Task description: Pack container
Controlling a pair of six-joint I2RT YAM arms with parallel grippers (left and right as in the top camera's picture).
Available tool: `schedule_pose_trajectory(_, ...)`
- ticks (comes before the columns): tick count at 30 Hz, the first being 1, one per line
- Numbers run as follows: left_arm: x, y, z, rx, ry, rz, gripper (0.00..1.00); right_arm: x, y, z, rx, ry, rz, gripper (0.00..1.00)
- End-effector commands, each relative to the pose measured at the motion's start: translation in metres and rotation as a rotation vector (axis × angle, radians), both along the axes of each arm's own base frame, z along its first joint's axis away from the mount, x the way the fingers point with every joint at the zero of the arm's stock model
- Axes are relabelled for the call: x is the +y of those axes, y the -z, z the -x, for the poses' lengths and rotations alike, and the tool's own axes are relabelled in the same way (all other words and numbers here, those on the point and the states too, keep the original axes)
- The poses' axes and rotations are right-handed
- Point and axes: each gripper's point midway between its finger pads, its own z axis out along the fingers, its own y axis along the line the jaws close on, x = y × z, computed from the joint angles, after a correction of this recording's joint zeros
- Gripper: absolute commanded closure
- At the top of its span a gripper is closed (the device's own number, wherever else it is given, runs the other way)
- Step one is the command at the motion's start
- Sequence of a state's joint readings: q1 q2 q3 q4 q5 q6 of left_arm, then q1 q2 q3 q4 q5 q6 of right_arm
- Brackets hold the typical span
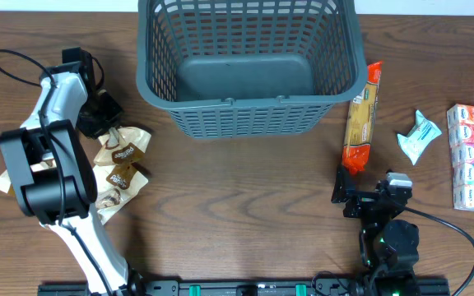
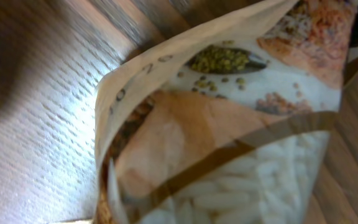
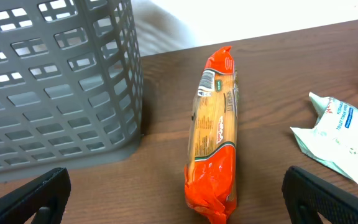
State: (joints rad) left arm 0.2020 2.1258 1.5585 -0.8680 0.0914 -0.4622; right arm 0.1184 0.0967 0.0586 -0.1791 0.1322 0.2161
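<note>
Right gripper (image 1: 359, 196) gapes short of a long orange-and-clear plastic spaghetti packet (image 3: 213, 137); large dark grey slotted plastic basket (image 1: 249, 123) stands empty ahead-left. We judge first pick under way: left gripper has clamped a packet, lift next.

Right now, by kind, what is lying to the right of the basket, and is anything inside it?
Inside the grey basket: 0
Orange pasta packet: 1
Teal-and-white pouch: 1
Blue-and-pink multipack: 1
Total: 3, all outside
</note>
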Motion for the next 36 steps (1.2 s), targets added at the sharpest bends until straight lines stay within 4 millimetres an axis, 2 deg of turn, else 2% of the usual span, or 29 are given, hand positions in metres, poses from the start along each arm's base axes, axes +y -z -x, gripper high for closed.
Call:
schedule_pose_trajectory(1, -0.003, -0.051, -0.008, -0.123, 0.050, -0.005, 0.94, -0.001, 0.002, 0.000, 0.006, 0.008, 0.019, 0.01)
schedule_pose_trajectory(7, -0.001, -0.123, -0.012, -0.303, 0.113, -0.064, 0.94, -0.001, 0.002, 0.000, 0.006, 0.008, 0.019, 0.01)
schedule_pose_trajectory(13, -0.003, -0.183, -0.010, -0.459, 0.254, -0.145, 0.94, -0.001, 0.002, 0.000, 0.006, 0.008, 0.019, 0.01)
schedule_pose_trajectory(16, -0.009, -0.213, -0.009, -0.543, 0.360, -0.204, 0.94, -0.001, 0.002, 0.000, 0.006, 0.007, 0.019, 0.01)
schedule_pose_trajectory(22, -0.023, -0.277, -0.008, -0.743, 0.427, -0.289, 0.94, -0.001, 0.002, 0.000, 0.006, 0.007, 0.019, 0.01)
schedule_pose_trajectory(26, -0.047, -0.321, -0.007, -0.887, 0.541, -0.359, 0.94, -0.001, 0.002, 0.000, 0.006, 0.007, 0.019, 0.01)
schedule_pose_trajectory(31, -0.100, -0.371, -0.003, -1.072, 0.772, -0.453, 0.94, -0.001, 0.002, 0.000, 0.006, 0.007, 0.019, 0.01)
schedule_pose_trajectory(36, -0.155, -0.405, -0.002, -1.227, 1.026, -0.558, 0.94, -0.001, 0.002, 0.000, 0.006, 0.007, 0.019, 0.01)
